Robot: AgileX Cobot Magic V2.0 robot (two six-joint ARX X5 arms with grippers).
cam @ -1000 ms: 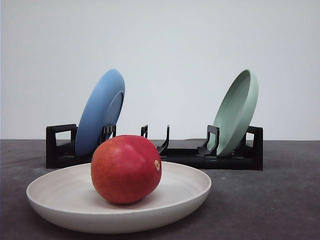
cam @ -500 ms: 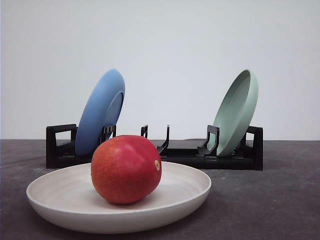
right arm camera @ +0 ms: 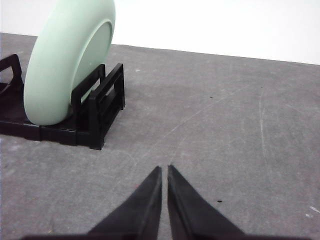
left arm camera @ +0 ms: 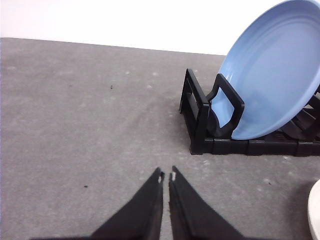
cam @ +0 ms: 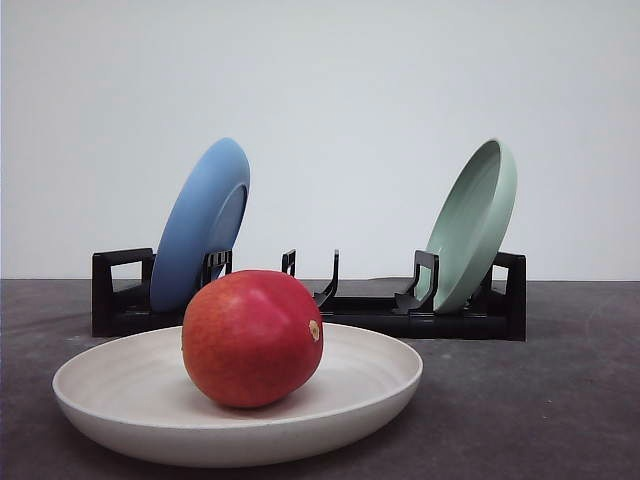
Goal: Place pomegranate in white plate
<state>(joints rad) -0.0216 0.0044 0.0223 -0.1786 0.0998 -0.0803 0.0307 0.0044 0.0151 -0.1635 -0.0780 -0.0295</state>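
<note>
Pomegranate (cam: 252,338) already resting in the white plate (cam: 120,385), lower centre of the front frame. Left gripper (left arm camera: 166,176) and right gripper (right arm camera: 164,169) both closed, empty. Best kept clear of the plate; nothing to nudge.

A staged lab-style test setup, not a lived-in kitchen: a bare grey worktop (cam: 560,400) against a plain white wall (cam: 350,90), with just a black dish rack (cam: 360,310) holding a blue plate (cam: 200,225) and a pale green plate (cam: 470,225).
</note>
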